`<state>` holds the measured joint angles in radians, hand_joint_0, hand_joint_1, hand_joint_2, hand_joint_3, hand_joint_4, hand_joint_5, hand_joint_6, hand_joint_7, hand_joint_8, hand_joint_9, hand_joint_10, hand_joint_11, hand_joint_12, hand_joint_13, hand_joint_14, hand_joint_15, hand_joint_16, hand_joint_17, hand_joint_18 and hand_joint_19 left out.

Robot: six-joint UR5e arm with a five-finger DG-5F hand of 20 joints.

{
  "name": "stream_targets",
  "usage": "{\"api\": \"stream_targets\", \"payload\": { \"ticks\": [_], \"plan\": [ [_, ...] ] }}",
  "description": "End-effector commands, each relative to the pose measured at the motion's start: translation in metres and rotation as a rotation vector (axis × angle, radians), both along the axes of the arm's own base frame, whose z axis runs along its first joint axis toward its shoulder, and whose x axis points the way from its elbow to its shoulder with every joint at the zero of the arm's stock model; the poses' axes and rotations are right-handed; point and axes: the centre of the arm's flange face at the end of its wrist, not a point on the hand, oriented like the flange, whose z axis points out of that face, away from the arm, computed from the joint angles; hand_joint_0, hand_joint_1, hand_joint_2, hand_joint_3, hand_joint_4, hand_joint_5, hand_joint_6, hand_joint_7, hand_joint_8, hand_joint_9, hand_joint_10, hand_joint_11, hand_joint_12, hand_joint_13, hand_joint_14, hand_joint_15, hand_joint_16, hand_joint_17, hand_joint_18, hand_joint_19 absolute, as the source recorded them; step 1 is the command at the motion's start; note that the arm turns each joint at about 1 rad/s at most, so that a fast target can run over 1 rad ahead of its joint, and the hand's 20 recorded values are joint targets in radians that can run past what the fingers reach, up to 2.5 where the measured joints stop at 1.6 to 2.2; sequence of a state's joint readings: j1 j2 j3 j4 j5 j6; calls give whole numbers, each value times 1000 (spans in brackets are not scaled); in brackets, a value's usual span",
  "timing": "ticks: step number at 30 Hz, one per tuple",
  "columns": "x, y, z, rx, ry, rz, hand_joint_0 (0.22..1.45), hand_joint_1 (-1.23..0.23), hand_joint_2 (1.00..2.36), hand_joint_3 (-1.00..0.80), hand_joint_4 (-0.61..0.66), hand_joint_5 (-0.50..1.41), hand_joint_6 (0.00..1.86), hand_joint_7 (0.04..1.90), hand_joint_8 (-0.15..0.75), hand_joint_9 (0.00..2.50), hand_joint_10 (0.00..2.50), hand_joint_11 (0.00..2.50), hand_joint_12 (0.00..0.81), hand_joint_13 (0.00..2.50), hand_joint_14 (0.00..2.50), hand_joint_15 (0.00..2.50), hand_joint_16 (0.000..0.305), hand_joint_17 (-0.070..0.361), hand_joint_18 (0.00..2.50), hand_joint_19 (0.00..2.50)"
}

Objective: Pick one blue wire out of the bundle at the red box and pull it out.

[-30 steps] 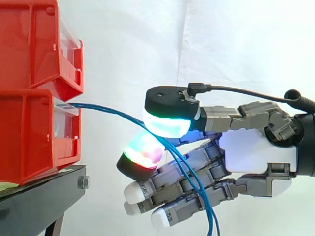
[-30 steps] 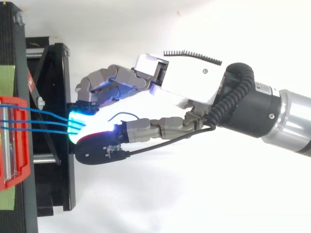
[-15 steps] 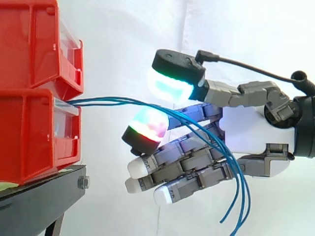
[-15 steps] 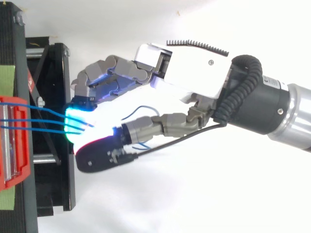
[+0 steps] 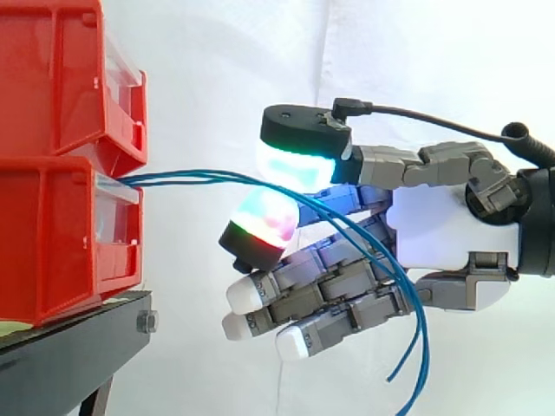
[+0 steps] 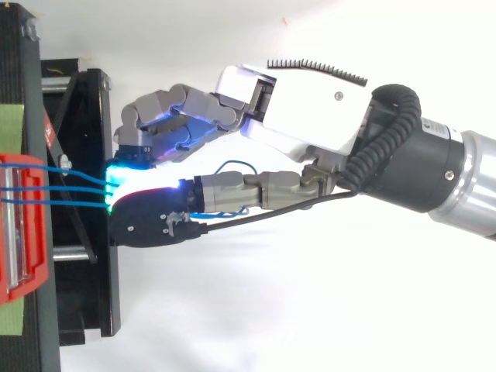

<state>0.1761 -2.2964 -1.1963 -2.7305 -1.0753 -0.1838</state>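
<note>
We see the hand (image 5: 451, 251) closed tighter than before, thumb pinching blue wires (image 5: 173, 178) (three) leaving the red bin (image 5: 52, 234).

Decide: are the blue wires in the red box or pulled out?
In. The wires leave the box's front and arc across to the hand, free ends dangling below it.

Grey and white hand (image 5: 451, 251) on a black and silver arm (image 6: 473, 186).
The palm shell is white, the fingers (image 5: 338, 290) are grey links with white tips, and the thick pads (image 5: 293, 165) in black caps glow cyan, green and magenta.
</note>
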Motion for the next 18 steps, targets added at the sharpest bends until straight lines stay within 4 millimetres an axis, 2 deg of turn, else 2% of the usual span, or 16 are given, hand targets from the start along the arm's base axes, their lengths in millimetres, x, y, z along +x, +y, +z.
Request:
{"api": "stream_targets", "payload": {
  "ticks": [1,10,15,18],
  "plan": [
    [0,0,0,0,0,0,528,-604,1007,-412,345,-150,748,1025,409,820,11,420,478,541,5,175,65,145,689,375],
    [0,0,0,0,-1,0,566,-655,1008,-404,330,-148,746,1036,403,826,11,425,470,547,5,173,62,140,686,374],
    [0,0,0,0,-1,0,600,-722,1013,-314,298,-154,760,1071,389,793,14,432,464,543,5,174,61,137,678,365],
    [0,0,0,0,-1,0,630,-781,1016,-265,285,-178,813,963,383,763,13,436,463,535,5,160,61,137,676,360]
  ]
}}
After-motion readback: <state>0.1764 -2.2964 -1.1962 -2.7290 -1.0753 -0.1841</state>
